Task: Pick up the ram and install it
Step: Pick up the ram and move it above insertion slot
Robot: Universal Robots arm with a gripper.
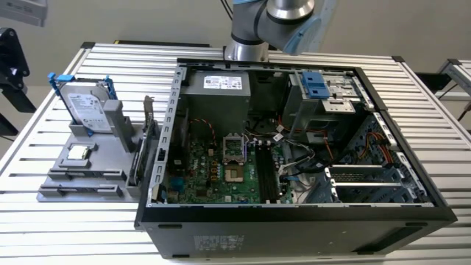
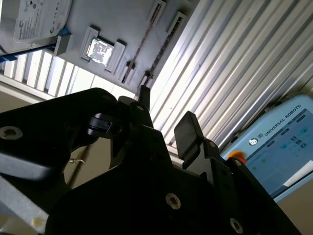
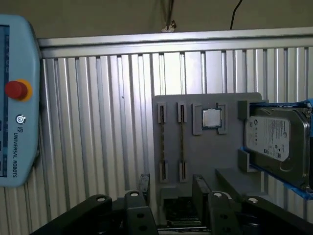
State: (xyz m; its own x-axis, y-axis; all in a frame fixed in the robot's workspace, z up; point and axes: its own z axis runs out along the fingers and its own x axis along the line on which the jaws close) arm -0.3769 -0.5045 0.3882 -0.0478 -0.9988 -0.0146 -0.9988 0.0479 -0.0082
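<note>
Fingers of the hand stand spread in both wrist views, with nothing pinched between them. The hand hangs above a grey holder on the ribbed metal desk and touches nothing.

Just past the fingertips, the ram stands on edge in a slot of that holder. It shows as a thin dark-gold line between two pairs of end clips. It has not been lifted and is not in the computer. A second slot runs beside it, on the side away from the processor chip, which lies flat in a square pocket. Beyond the chip leans a silver hard drive in a blue frame.

In the exterior view the holder sits at the exterior view's left, with an expansion card upright between it and the open computer case. Farther back, the arm rises behind the case. A pale blue teach pendant shows in both wrist views.
</note>
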